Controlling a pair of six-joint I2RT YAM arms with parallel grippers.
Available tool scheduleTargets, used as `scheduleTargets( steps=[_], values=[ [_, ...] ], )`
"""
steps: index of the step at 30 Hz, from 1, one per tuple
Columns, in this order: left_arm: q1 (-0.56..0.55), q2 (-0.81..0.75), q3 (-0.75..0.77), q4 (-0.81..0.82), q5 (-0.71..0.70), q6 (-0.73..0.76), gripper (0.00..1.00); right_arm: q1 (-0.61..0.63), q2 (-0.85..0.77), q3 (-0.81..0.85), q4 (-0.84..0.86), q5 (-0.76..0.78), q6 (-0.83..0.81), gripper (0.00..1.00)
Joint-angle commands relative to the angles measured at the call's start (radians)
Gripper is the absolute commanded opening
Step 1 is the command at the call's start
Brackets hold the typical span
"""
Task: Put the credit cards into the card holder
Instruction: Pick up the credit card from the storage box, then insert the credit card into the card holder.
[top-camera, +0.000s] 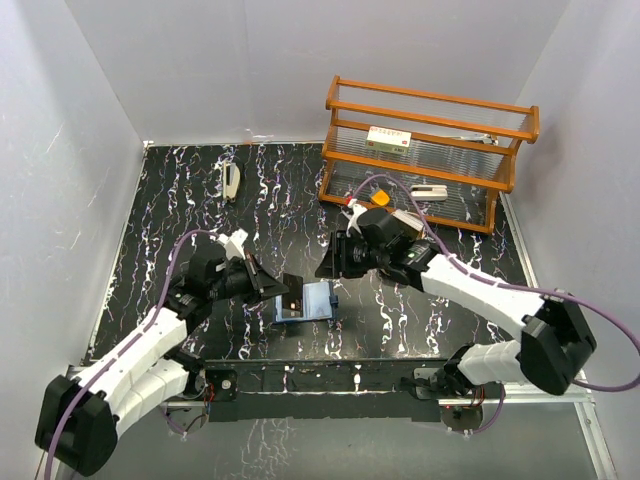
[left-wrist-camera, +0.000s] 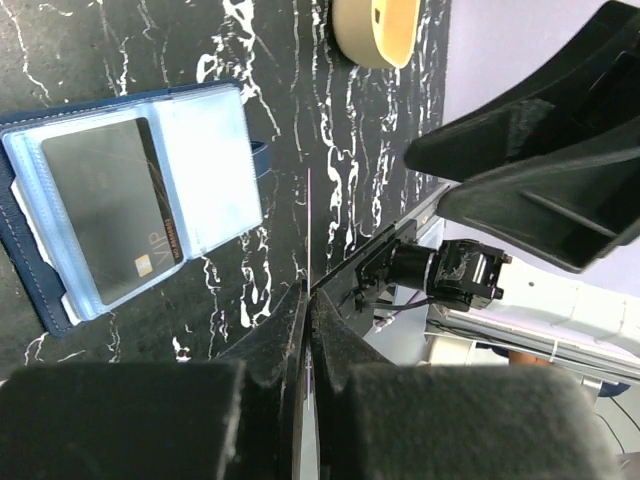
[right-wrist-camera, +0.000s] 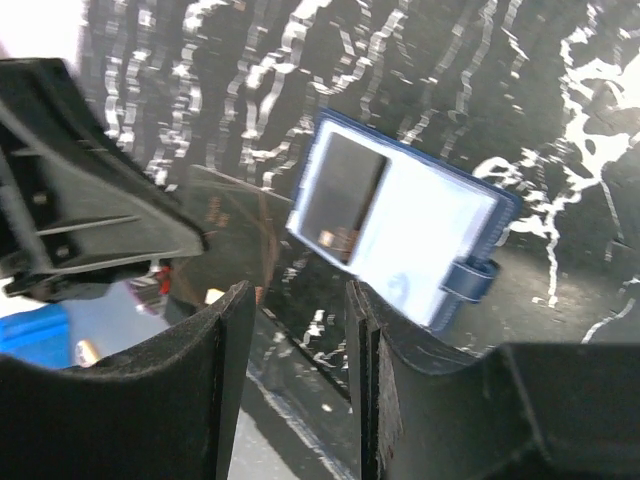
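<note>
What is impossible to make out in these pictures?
- Left wrist view: the held card in the left gripper shows edge-on only; its face is hidden.
- Right wrist view: blur makes print on the stored card in the card holder unreadable.
- Left wrist view: the gold tray is cut off by the top edge.
- Top view: the white box is too small to identify.

White arm shells (top-camera: 140, 362), black joints (top-camera: 555, 345), purple cables (top-camera: 172, 268)
</note>
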Motion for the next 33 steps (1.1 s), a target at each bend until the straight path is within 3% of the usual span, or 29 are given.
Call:
scheduleTargets(
  steps=[1,18,27,33],
  values=[
    [0.008,0.064,0.001,0.073,0.036,0.017,0.0,0.003,0.078,-0.007,0.001,0.06,-0.06,0.39],
    [0.019,0.292,-0.047,0.259,0.082,0.003,0.0,0.007,0.316,0.019,0.032,0.137,-0.173,0.39],
    [0.027,0.444,-0.079,0.362,0.1,0.016,0.0,0.008,0.412,-0.009,0.052,0.134,-0.203,0.21],
    [0.028,0.478,-0.075,0.329,0.086,0.049,0.0,0.009,0.408,-0.058,0.038,0.183,-0.206,0.17]
  ],
)
